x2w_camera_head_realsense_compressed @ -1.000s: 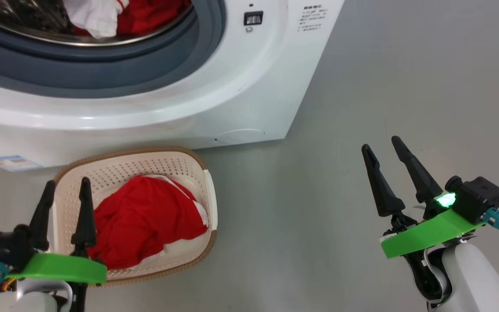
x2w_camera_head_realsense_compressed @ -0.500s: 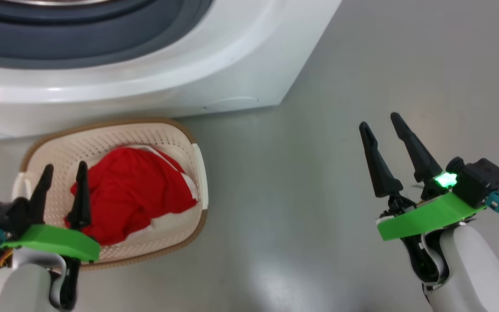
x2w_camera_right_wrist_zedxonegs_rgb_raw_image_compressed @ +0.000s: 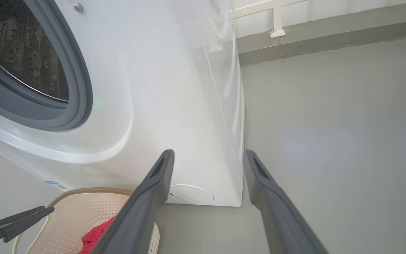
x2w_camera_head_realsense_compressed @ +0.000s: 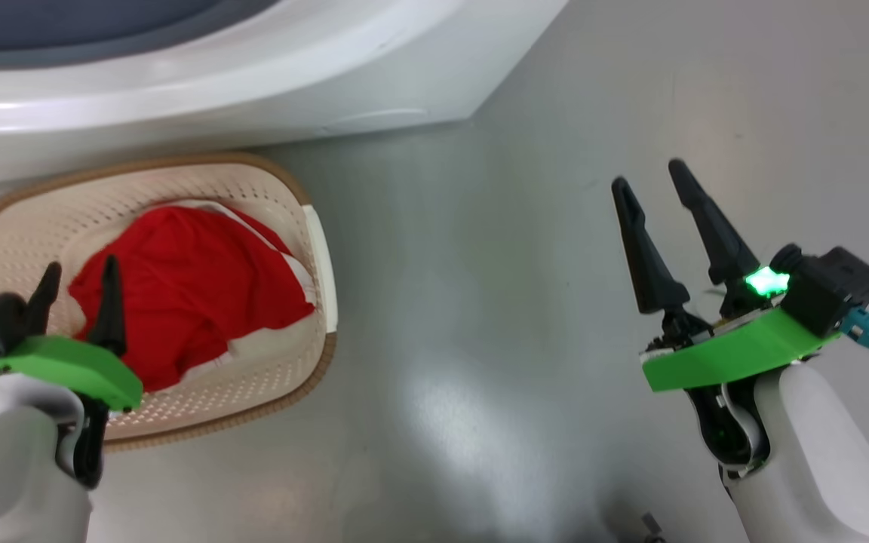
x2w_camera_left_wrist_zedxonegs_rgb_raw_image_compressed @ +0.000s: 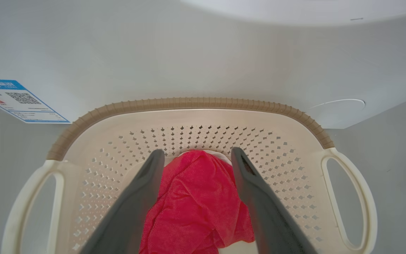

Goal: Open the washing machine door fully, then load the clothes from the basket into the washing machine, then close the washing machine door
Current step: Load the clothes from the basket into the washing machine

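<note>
— Tipped downward over the last second, going by the head view (camera's doing, so no reading that as the washing machine (x2w_camera_head_realsense_compressed: 253,83) sliding away). Brought the left gripper (x2w_camera_head_realsense_compressed: 81,264) further in over the basket (x2w_camera_head_realsense_compressed: 253,192) meanwhile.
— Fingers?
— Spread wide, holding nothing. Hanging above the basket's near-left part, tips aimed toward the washing machine.
— And the clothes (x2w_camera_head_realsense_compressed: 185,294)?
— Heaped red inside the basket, with white at the right edge. Lying just ahead of and below the left fingertips, framed between them in the left wrist view. No real long axis, just a mound. Probably calls for a short reach down and forward.
— Anything readable?
— Blue-headed label sticker (x2w_camera_left_wrist_zedxonegs_rgb_raw_image_compressed: 16,100) low on the washing machine front, left of the basket, with a QR square; print too small to make out. Round cap (x2w_camera_left_wrist_zedxonegs_rgb_raw_image_compressed: 337,106) low to the right.
— Further right?
— Bare grey floor (x2w_camera_head_realsense_compressed: 480,264), then the right gripper (x2w_camera_head_realsense_compressed: 648,175), likewise spread and empty, well apart from the basket. Plainly the farther arm.
</note>
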You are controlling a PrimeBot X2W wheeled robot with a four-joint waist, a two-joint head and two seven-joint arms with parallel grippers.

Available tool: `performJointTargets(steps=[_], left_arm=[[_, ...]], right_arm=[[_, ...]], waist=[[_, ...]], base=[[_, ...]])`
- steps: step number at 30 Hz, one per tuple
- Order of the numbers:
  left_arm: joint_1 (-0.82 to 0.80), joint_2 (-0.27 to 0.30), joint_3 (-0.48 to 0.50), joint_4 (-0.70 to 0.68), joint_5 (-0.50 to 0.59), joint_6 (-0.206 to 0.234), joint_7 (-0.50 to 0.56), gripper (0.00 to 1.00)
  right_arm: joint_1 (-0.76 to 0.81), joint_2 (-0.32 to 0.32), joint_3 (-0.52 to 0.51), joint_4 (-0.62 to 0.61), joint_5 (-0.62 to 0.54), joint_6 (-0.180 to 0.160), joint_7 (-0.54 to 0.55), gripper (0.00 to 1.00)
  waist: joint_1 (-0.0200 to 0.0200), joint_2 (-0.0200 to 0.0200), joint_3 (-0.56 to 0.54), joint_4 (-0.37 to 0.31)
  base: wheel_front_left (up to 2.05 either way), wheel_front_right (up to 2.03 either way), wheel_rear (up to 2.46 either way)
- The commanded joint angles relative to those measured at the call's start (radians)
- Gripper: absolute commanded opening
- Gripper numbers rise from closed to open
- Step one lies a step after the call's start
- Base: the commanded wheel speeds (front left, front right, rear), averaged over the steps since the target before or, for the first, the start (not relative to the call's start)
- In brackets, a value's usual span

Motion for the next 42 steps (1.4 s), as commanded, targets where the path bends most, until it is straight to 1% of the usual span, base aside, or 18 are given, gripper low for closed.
performJointTargets(steps=[1,8,18,26,35,42], left_arm=[[-0.023,0.041,0.003,0.020,-0.024,-0.003,-0.008,1.00],[-0.097,0.056,-0.083,0.135,-0.092,-0.003,-0.008,1.00],[-0.190,0.079,-0.177,0.256,-0.184,-0.003,0.008,1.00],[-0.257,0.108,-0.241,0.302,-0.238,-0.003,0.005,1.00],[-0.326,0.132,-0.307,0.363,-0.251,-0.003,0.005,1.00],[-0.354,0.140,-0.351,0.391,-0.279,-0.003,0.061,1.00]], right_arm=[[0.001,0.011,0.022,-0.031,-0.013,0.002,-0.005,1.00],[-0.019,0.024,0.020,-0.041,-0.020,0.002,-0.005,1.00],[-0.038,0.031,0.028,-0.052,-0.030,0.002,-0.005,1.00],[-0.051,0.035,0.029,-0.069,-0.039,0.002,-0.005,1.00],[-0.056,0.047,0.034,-0.077,-0.045,0.002,-0.005,1.00],[-0.057,0.054,0.037,-0.084,-0.048,0.002,-0.005,1.00]], waist=[[0.0000,0.0000,0.044,-0.018],[0.0000,0.0000,0.105,-0.030],[0.0000,0.0000,0.173,-0.041],[0.0000,0.0000,0.238,-0.058],[0.0000,0.0000,0.281,-0.081],[0.0000,0.0000,0.303,-0.097]], base=[[0.00,0.00,0.00],[0.00,0.00,0.00],[0.00,0.00,0.00],[0.00,0.00,0.00],[0.00,0.00,0.00],[0.00,0.00,0.00]])
